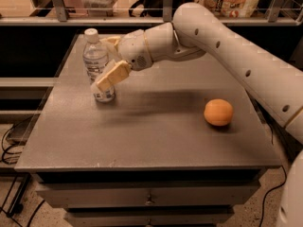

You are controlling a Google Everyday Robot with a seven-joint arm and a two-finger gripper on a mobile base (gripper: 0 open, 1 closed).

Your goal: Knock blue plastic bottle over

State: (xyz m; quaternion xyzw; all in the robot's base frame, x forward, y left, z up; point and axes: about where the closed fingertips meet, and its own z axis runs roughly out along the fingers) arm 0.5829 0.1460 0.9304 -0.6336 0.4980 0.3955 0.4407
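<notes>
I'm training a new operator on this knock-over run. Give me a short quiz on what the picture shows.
1. True or false: the bottle lies on its side on the table.
2. Where is the claw? A. in front of the bottle's lower half; B. at the table's front edge; C. below the tabletop.
3. Name the round thing that lies well apart from the bottle.
Key: 1 false, it stands upright; 2 A; 3 the orange ball.
</notes>
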